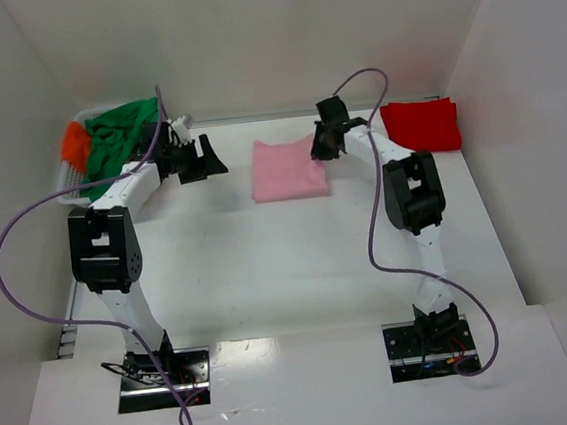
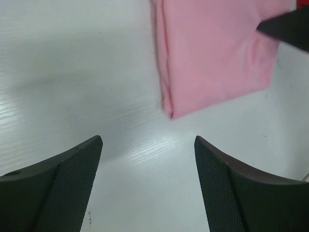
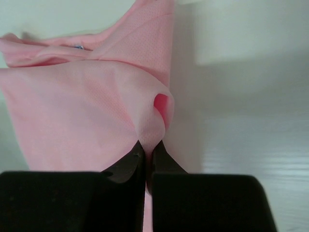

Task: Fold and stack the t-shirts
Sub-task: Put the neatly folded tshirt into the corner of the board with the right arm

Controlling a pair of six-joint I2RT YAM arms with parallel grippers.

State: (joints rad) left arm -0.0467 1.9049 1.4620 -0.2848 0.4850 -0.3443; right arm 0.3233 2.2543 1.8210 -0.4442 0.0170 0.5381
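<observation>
At the far middle of the bench (image 1: 268, 264): one light pink t-shirt (image 1: 289, 169), folded into a rough square, lying flat.

Right fingers (image 3: 146, 153): pinched together on a raised fold at the shirt's right edge, with the cloth puckered between the tips.

Left fingers (image 1: 203, 160): spread wide, holding nothing, just left of the pink shirt's edge and apart from it.

Far right: one red t-shirt (image 1: 422, 125), folded, flat on the bench.

Far left corner: white basket (image 1: 68, 181) holding one green t-shirt (image 1: 116, 138), loose and crumpled. One orange t-shirt (image 1: 75, 144) lies beside it at the basket's left end.
</observation>
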